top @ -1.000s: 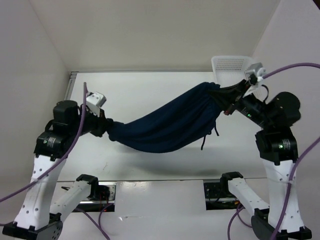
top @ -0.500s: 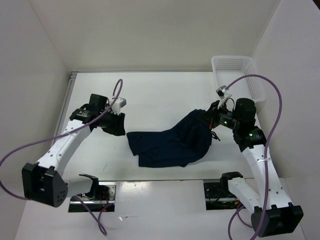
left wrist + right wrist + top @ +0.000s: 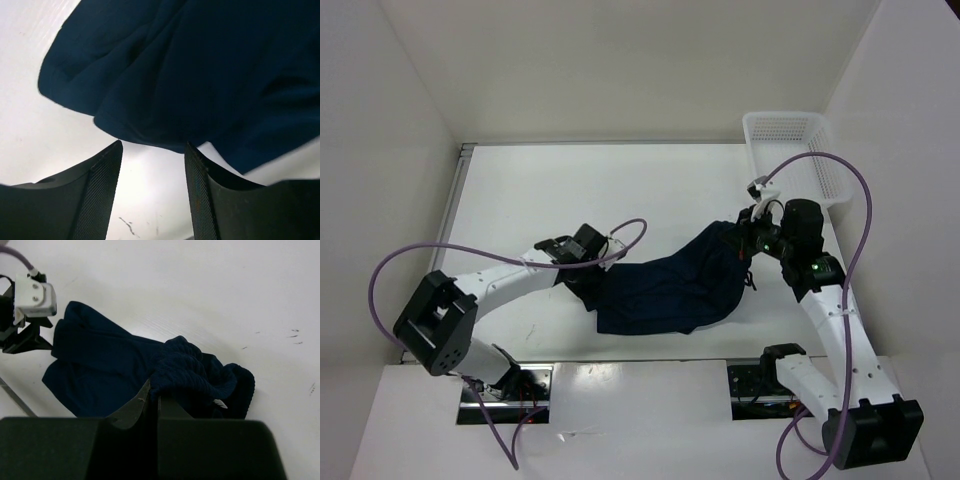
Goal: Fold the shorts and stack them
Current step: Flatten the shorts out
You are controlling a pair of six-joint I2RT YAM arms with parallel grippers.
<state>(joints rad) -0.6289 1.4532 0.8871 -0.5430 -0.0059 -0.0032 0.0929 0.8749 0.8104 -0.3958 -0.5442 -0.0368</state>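
- Two arms reach in low over the white table (image 3: 620,190), one from each near corner.
- The left gripper (image 3: 584,288) sits at the left end of the shorts (image 3: 660,290). Its jaws are spread, and its wrist view shows bare table between the two dark fingers (image 3: 102,195). The folded hem of the navy cloth lies just past the fingertips, and nothing is pinched.
- The shorts lie on the table between the two arms, toward the near edge. They form a rumpled, roughly flat heap, narrower at the left and rising to a bunched peak at the right.
- The right gripper (image 3: 747,236) sits at that raised right end. Its jaws are pressed together on the ribbed waistband (image 3: 185,370), and gathered folds bulge around the tips.
- The white mesh basket (image 3: 790,135) stands at the far right corner of the table, well apart from the shorts, behind the right arm.
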